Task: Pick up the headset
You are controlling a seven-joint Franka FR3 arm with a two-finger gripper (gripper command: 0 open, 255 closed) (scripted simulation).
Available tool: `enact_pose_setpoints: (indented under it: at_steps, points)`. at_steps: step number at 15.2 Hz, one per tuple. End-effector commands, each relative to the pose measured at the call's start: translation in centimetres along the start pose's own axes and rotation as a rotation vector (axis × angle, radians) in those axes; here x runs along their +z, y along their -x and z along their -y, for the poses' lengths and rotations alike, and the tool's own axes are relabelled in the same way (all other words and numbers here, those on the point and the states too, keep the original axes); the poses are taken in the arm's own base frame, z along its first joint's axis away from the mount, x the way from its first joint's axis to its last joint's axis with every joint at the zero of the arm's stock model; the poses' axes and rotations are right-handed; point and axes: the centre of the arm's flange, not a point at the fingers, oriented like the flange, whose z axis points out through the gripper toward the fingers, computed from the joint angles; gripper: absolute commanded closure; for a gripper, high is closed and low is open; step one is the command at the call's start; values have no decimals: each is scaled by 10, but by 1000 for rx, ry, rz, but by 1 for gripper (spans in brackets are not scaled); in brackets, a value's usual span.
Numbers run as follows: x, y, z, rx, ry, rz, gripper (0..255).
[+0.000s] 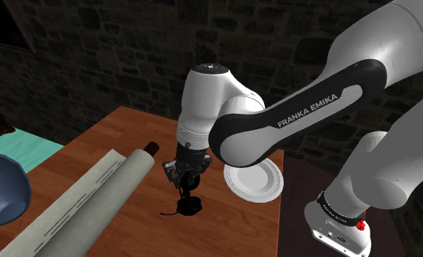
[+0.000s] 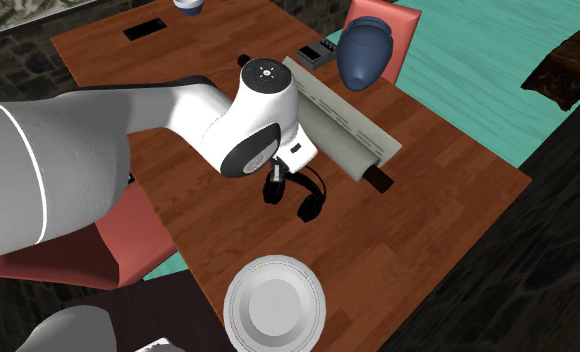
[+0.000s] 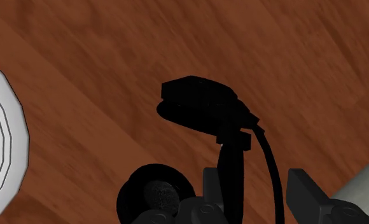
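We see the hand [image 3: 257, 178] released, fingers [image 3: 302, 188] astride the black headset [image 3: 199, 102] on the counter [image 3: 81, 57]; in shoulder view, a white plate [image 1: 254, 180] lies at its 2 o'clock.

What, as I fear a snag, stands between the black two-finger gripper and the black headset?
Nothing visible does: the band of the black headset stands between the fingers of the open black two-finger gripper.
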Motion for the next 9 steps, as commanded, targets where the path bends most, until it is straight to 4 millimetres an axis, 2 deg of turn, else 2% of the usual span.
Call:
enact_pose_setpoints:
  at_steps: [1,6,9]
  points:
    - [1,1,0,-1,1,2,255]
    - [1,0,0,-1,1,2,255]
    - [-15,0,4,-1,1,2,255]
